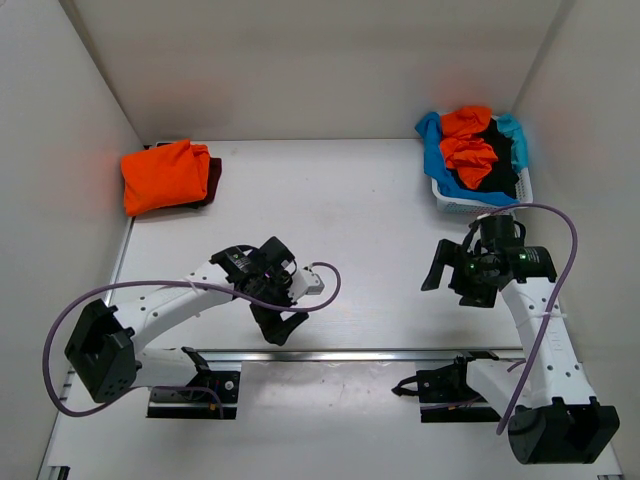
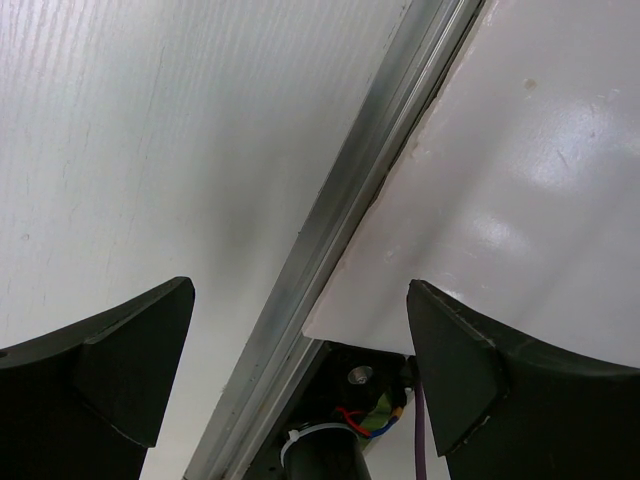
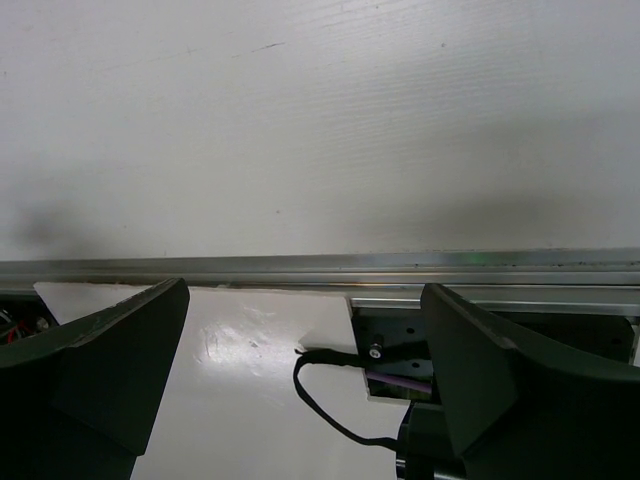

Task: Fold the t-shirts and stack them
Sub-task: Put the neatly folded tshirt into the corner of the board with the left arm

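Observation:
A folded bright orange t-shirt (image 1: 163,176) lies on a folded dark red t-shirt (image 1: 212,176) at the far left of the table. More t-shirts are piled loosely in the basket at the far right: crumpled orange (image 1: 468,150), black (image 1: 498,172) and light blue (image 1: 435,160). My left gripper (image 1: 283,328) is open and empty, low over the near table edge. In the left wrist view (image 2: 300,290) nothing is between its jaws. My right gripper (image 1: 447,285) is open and empty in front of the basket. In the right wrist view (image 3: 305,288) nothing is between its jaws either.
The white lattice basket (image 1: 470,207) stands at the back right against the side wall. A metal rail (image 1: 340,352) runs along the near table edge and also shows in both wrist views (image 2: 340,210) (image 3: 320,265). White walls enclose the table on three sides.

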`<state>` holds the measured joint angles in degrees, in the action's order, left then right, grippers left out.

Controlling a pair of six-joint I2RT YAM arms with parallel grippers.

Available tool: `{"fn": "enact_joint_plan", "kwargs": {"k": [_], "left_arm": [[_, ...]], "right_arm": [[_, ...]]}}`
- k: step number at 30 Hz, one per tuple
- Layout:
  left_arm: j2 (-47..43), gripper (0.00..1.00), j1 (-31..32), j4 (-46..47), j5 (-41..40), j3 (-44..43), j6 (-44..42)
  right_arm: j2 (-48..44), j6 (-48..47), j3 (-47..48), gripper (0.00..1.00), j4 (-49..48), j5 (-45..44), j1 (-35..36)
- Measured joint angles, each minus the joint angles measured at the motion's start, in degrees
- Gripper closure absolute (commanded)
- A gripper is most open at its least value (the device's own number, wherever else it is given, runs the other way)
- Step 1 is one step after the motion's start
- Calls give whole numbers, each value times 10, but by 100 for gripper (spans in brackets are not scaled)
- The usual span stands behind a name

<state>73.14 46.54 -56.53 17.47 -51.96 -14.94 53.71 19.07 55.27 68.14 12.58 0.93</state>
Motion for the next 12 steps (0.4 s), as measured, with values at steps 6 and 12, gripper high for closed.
{"fn": "enact_joint_plan", "kwargs": {"k": [6,12], "left_arm": [[-2,1,0,0,1,0,0],[-3,1,1,0,2,0,0]], "right_arm": [[-8,5,-2,1,0,3,2],[-21,4,-9,1,1,10,1]]}}
